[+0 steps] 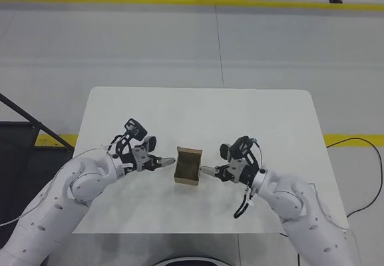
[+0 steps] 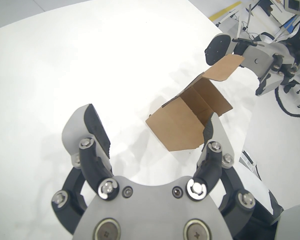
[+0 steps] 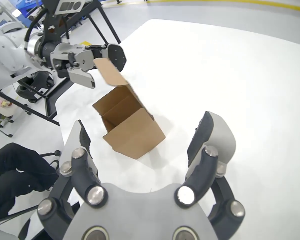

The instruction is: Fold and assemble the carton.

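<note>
White tabletop (image 1: 245, 120) carries the carton (image 1: 187, 166) at its middle, upright, top open, end flaps splayed outward. Left jaws wide, just beside one end; right jaws wide, just beside the other; neither holds anything. Probably light thin cardboard that bends at the creases and slides easily. Pinch a flap (image 2: 223, 69) near its free edge.
</note>
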Controlling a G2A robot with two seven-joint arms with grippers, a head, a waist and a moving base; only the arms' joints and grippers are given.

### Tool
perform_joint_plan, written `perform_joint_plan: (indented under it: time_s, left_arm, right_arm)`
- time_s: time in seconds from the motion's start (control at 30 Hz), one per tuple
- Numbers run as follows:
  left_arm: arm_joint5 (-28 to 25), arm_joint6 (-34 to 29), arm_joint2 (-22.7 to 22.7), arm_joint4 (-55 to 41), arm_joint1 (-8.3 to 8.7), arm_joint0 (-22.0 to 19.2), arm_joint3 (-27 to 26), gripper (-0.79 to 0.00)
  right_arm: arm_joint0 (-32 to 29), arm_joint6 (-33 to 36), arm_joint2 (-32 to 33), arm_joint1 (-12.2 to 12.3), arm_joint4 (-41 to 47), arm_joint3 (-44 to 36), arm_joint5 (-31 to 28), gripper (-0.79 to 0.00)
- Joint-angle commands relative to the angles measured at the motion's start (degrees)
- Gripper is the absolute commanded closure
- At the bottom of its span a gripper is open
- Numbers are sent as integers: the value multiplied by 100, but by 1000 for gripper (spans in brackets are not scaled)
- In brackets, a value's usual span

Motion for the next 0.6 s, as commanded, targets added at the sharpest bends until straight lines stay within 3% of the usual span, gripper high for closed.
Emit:
perform_joint_plan:
  time_s: [0.0, 0.23, 0.57]
  left_arm:
    - [53, -89, -28, -13, 0, 21, -7, -785]
    - [176, -348, -87, -7, -10, 28, -78, -785]
    - [469, -650, 290, 178, -137, -276, -29, -785]
  right_arm:
    - [31, 281, 20, 1, 138, -41, 211, -785]
    - [201, 936, 65, -14, 507, -92, 867, -785]
    - [587, 1428, -165, -88, 602, 252, 1460, -785]
